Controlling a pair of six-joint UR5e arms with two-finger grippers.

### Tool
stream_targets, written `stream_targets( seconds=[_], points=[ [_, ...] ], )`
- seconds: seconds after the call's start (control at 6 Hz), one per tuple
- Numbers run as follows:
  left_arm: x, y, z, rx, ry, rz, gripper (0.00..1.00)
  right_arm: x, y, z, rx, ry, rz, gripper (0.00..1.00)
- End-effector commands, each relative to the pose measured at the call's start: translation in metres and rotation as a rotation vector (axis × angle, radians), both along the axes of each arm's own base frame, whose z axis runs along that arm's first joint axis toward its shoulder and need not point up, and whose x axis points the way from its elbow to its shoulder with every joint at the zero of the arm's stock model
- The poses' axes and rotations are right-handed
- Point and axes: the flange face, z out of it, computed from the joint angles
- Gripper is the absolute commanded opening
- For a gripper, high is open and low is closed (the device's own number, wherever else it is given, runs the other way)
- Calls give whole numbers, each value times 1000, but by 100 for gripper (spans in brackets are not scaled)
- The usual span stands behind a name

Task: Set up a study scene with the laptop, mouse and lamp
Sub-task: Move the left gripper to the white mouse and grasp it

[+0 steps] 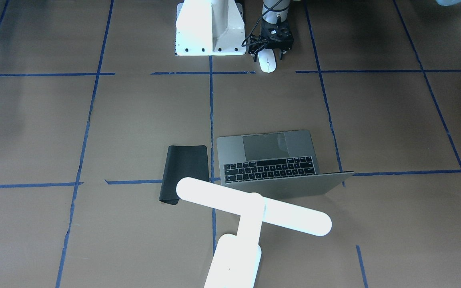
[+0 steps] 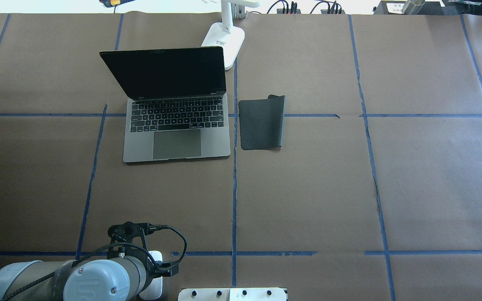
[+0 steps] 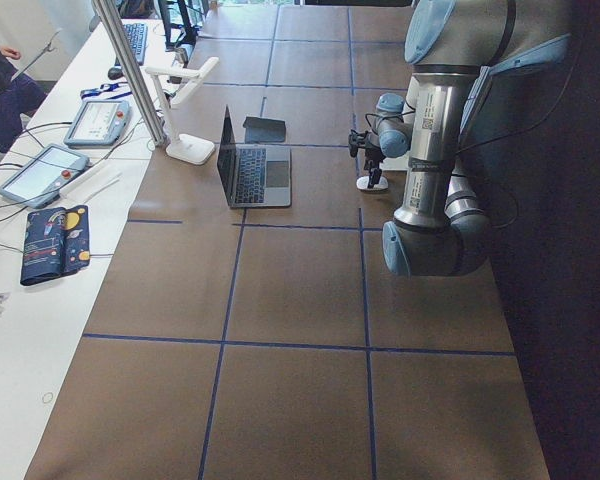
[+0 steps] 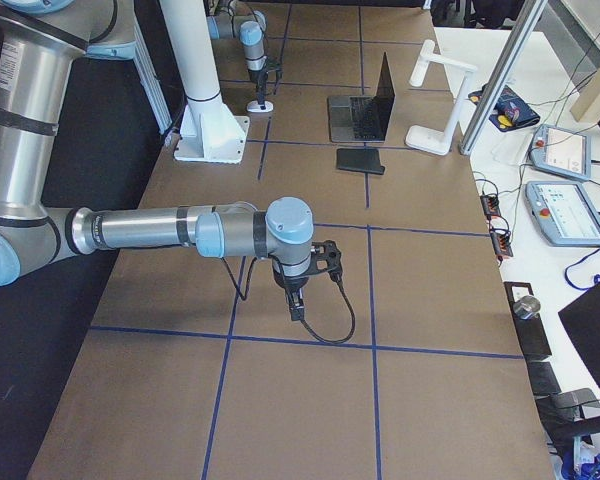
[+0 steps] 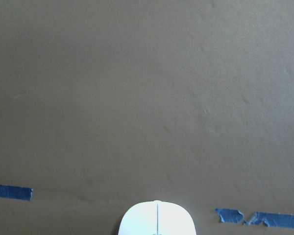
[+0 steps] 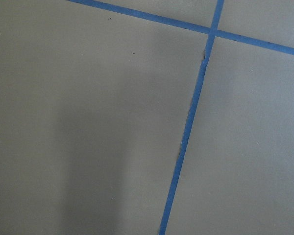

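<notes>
While the left gripper (image 1: 269, 55) hangs low over the mouse (image 1: 267, 64), its fingers stand spread, one on each side of the mouse's end toward the robot. We see a small gap on both sides, so it is released and grasps nothing. The mouse lies flat on the table (image 1: 374, 120), at the near edge by the robot, just left of the white pedestal (image 1: 210, 28).

The right gripper (image 4: 296, 305) points down over bare table far to the right, well apart from all things. Only a side view shows it, and it is released.

Far across the table from the mouse stands the laptop (image 1: 270, 160), open, with its dark screen and keys toward the robot. Just right of it lies a black mat (image 1: 184, 170), one edge curled up. The lamp (image 1: 250, 208) stands behind the laptop's far right corner.
</notes>
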Motion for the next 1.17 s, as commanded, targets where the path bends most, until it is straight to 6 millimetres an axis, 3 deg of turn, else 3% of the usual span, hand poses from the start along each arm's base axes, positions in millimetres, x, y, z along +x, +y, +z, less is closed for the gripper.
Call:
stream_targets(
  seconds=[0.0,0.5,1.0],
  points=[
    [3,14,0,-1,2,27,100,0,0,1,-2,2,0,100],
    [6,14,5,-4,-9,29,100,0,0,4,-6,2,0,100],
    [6,15,6,-5,-14,29,88,0,0,4,-6,5,-1,100]
  ],
)
